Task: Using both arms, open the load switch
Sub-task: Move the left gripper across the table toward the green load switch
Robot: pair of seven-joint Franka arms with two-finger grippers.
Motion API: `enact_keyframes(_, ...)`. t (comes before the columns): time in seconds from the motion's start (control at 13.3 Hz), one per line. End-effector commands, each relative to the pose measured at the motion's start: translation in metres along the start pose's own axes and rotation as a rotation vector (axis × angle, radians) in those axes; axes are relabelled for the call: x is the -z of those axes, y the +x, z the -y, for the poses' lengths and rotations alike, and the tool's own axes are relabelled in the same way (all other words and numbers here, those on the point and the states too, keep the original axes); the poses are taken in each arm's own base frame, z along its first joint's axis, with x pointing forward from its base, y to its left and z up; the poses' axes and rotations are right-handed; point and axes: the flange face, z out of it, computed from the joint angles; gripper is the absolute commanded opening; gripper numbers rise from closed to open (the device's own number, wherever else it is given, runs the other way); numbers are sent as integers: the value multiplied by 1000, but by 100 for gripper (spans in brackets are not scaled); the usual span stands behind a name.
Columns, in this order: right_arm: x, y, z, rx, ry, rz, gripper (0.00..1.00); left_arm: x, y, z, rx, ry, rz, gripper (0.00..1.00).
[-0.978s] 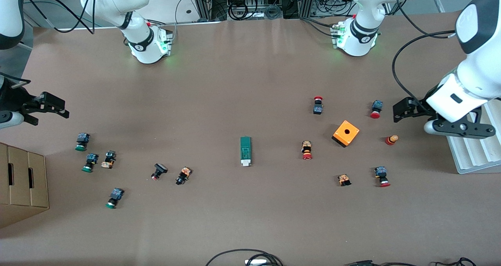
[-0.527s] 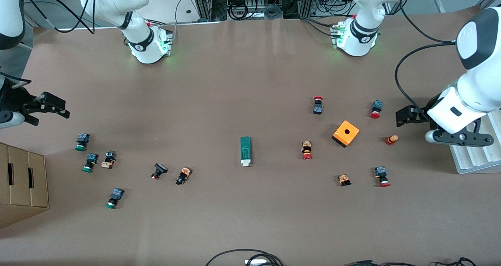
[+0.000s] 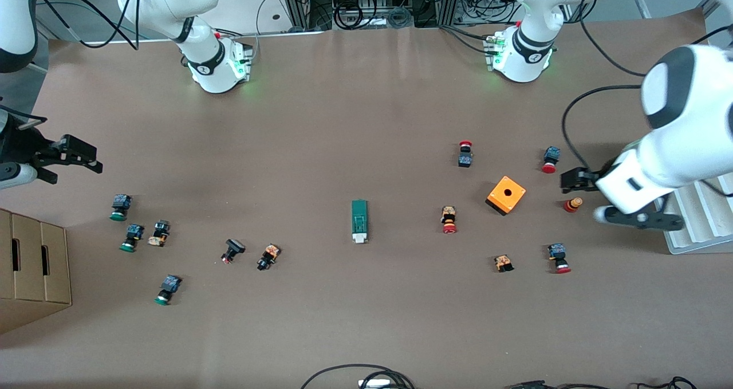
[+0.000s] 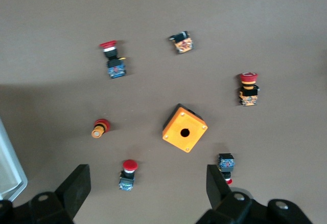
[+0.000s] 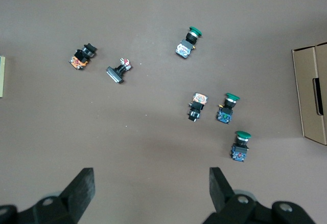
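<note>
The load switch (image 3: pixel 359 221), a narrow dark-green bar with a white tab at its end nearer the front camera, lies flat at mid-table with nothing touching it. A sliver of it shows at the edge of the right wrist view (image 5: pixel 1 75). My left gripper (image 3: pixel 574 180) hangs open over the red-capped buttons beside the orange cube (image 3: pixel 506 195). In the left wrist view its fingers (image 4: pixel 76 188) stand wide apart, and the gripper (image 4: pixel 148 189) holds nothing. My right gripper (image 3: pixel 83 155) waits open (image 5: pixel 150 189) over bare table at the right arm's end.
Red-capped buttons (image 3: pixel 449 219) lie scattered round the orange cube (image 4: pixel 185 128). Green-capped buttons (image 3: pixel 119 207) lie toward the right arm's end. A cardboard box (image 3: pixel 34 268) stands at that end, a white ribbed rack (image 3: pixel 698 220) at the left arm's end.
The left arm has moved only a little, its gripper dropping slightly but still high over the table. The right arm and the load switch have not moved.
</note>
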Motion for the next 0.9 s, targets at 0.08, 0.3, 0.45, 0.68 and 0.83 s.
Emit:
enact_keyframes(0.08, 2, 4, 1, 10, -23, 2, 100, -11, 21, -19, -30, 5, -33, 100)
enact_keyframes(0.3, 2, 4, 1, 11, -22, 2, 100, -27, 36, -56, -92, 40, -81, 100)
enact_keyframes(0.45, 2, 3, 1, 11, -21, 3, 100, -38, 45, -76, -156, 142, -135, 100)
enact_keyframes(0.68, 2, 4, 0, 8, -17, 0, 100, -57, 46, -107, -108, 139, -118, 100)
enact_keyframes(0.83, 2, 4, 0, 8, -17, 0, 100, -58, 41, -138, -97, 143, -121, 100)
